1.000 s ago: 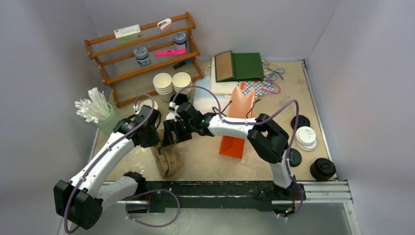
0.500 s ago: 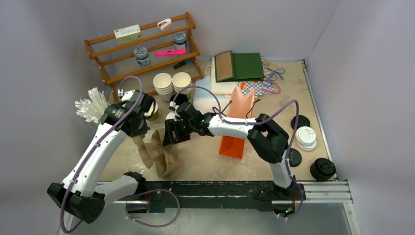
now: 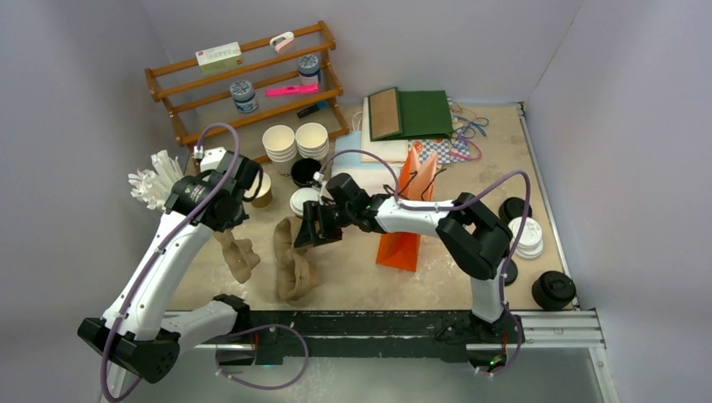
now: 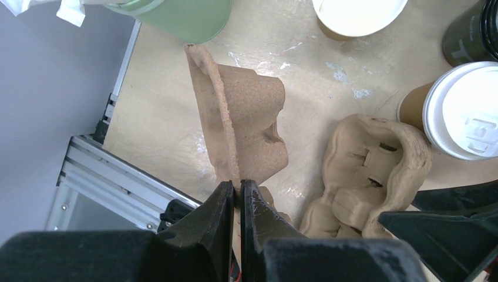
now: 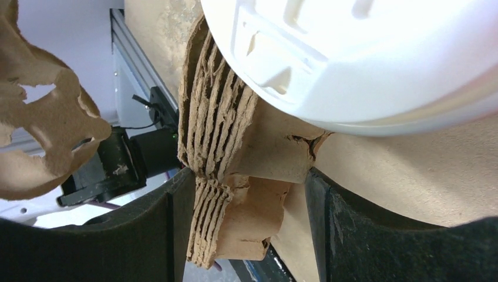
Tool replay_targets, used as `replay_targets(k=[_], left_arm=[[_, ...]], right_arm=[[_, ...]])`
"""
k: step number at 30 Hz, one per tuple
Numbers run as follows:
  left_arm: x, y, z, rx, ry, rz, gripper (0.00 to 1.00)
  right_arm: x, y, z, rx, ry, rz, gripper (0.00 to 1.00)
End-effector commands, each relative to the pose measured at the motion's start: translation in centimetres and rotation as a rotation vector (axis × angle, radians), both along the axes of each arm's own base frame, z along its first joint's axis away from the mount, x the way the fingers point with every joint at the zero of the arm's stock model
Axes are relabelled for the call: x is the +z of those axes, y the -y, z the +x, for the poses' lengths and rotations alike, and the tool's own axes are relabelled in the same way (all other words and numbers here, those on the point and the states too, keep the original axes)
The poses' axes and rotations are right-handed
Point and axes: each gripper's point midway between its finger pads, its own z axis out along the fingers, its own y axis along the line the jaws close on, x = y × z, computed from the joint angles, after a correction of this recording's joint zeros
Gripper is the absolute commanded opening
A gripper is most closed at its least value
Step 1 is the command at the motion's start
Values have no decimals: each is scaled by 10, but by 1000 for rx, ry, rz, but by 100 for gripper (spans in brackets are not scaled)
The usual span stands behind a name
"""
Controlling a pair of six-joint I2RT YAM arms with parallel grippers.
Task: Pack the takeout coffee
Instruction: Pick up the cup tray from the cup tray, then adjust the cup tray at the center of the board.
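Observation:
One takeout coffee (image 3: 302,201) stands lidded mid-table; the left wrist view shows its white lid (image 4: 464,111). A second kraft cup (image 3: 262,191) stands open beside my left arm, its mouth (image 4: 358,14) pale inside. My left gripper (image 3: 228,235) is shut on the rim of a single pulp cup carrier (image 4: 246,135), which hangs off the table (image 3: 239,259). My right gripper (image 3: 309,237) is shut on the edge of a stack of pulp carriers (image 3: 294,267), its fingers (image 5: 176,235) pressing the layered edges (image 5: 217,176) just below the lidded cup (image 5: 364,59).
A black cup (image 3: 304,170) and white stacked cups (image 3: 294,141) stand behind the coffees. A green holder of white packets (image 3: 159,189) is at the left, a wooden shelf (image 3: 243,84) behind. An orange bag (image 3: 401,243) lies centre. White lids (image 3: 526,235) and black lids (image 3: 553,290) sit right.
My left gripper has pulled one carrier off the stack and carried it up and left. The right gripper has closed somewhat on the stack and shifted it slightly right.

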Motion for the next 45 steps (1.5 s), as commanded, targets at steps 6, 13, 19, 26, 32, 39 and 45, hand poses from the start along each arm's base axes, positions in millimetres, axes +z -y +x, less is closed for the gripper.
replay_targets(k=[6, 13, 19, 26, 32, 39, 45], left_arm=[[16, 2, 12, -40, 71, -3, 0], [15, 4, 15, -55, 71, -7, 0], [9, 6, 16, -64, 63, -12, 0], [4, 8, 17, -72, 60, -17, 0], [4, 6, 16, -79, 60, -6, 0], [5, 8, 12, -84, 68, -29, 0], [9, 7, 10, -79, 81, -36, 0]], right_arm=[[35, 2, 11, 17, 84, 99, 97], [43, 8, 3, 11, 191, -69, 98], [33, 5, -22, 84, 236, -186, 99], [11, 9, -40, 132, 233, -298, 96], [10, 14, -46, 136, 237, -335, 73], [26, 18, -44, 91, 182, -227, 42], [20, 24, -39, 107, 107, -38, 35]])
